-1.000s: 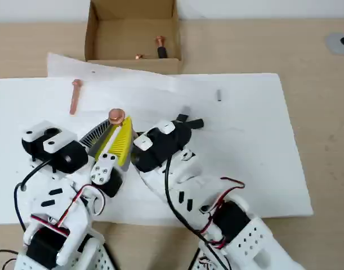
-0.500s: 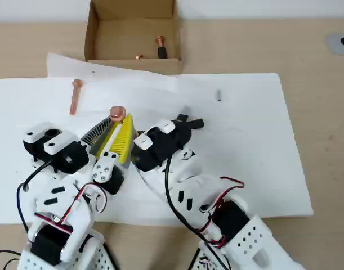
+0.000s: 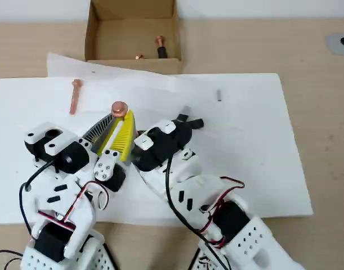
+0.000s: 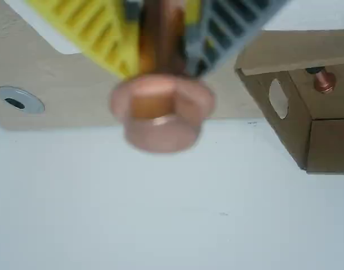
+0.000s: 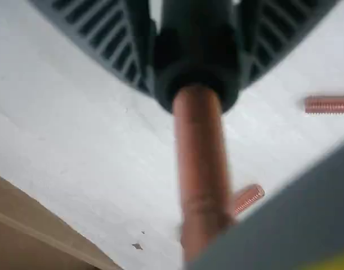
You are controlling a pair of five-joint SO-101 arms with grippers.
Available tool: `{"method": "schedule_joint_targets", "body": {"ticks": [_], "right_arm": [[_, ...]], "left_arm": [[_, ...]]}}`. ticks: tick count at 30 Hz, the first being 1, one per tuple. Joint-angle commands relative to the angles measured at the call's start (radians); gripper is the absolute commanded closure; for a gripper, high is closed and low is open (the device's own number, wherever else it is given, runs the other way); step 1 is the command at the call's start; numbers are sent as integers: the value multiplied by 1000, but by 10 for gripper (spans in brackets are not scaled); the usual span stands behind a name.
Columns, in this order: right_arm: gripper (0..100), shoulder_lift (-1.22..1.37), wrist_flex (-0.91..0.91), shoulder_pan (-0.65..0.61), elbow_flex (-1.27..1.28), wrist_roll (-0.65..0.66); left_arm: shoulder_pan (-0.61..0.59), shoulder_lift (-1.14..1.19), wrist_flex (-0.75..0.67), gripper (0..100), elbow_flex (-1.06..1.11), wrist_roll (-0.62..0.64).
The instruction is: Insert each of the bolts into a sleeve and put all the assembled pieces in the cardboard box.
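Note:
My left gripper is shut on a copper bolt between its yellow and grey fingers. The bolt's hex head sticks out past the fingertips. My right gripper is shut on a black sleeve, and a copper shaft runs out of the sleeve's mouth toward the left gripper's grey and yellow fingers. In the high view the right arm's black wrist sits close beside the yellow finger. The cardboard box stands at the far side with an assembled piece inside. A loose bolt lies on the paper.
White paper covers the table in front of both arms. A small dark bit lies on it to the right. A grey disc is set in the table at the far right. A second copper piece lies in the box.
My left gripper has moved a little toward the box with the bolt in it. The right arm has stayed where it was.

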Motion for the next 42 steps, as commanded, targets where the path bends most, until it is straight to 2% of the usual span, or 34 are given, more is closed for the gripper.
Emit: {"method": "schedule_joint_targets", "body": {"ticks": [1,8,42], "right_arm": [[989,-12,-40,-10,-5,2],[989,-12,-40,-10,1,2],[989,-19,-41,-8,12,2]], "left_arm": [[-23,5,-28,995,-2,8],[-21,5,-51,995,-9,60],[-6,-2,23,994,72,80]]}}
